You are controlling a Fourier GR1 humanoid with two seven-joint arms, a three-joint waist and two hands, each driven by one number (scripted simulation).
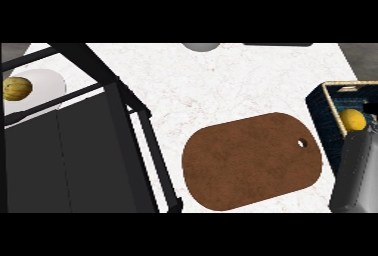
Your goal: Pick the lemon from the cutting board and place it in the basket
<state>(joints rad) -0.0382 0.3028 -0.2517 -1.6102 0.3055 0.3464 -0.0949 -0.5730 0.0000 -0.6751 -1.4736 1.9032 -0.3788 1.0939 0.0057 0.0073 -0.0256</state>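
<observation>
The yellow lemon (pixel 352 119) shows inside the outline of the dark blue basket (pixel 325 102) with its tan rim, at the right edge of the view. It lies just past the end of my grey right forearm (pixel 358 170). Only a small black part of my right hand (pixel 371 107) shows beside the lemon; the rest is cut off by the view's edge. I cannot tell whether the lemon is held or rests in the basket. The brown cutting board (pixel 251 160), with a small hole near its right end, lies bare in the middle of the counter. My left hand does not show.
A tall black frame (pixel 88 150) fills the left side of the view. Behind it a white plate (pixel 44 82) carries a yellowish round fruit (pixel 16 88). White marbled counter (pixel 221 85) stretches between the frame and the basket.
</observation>
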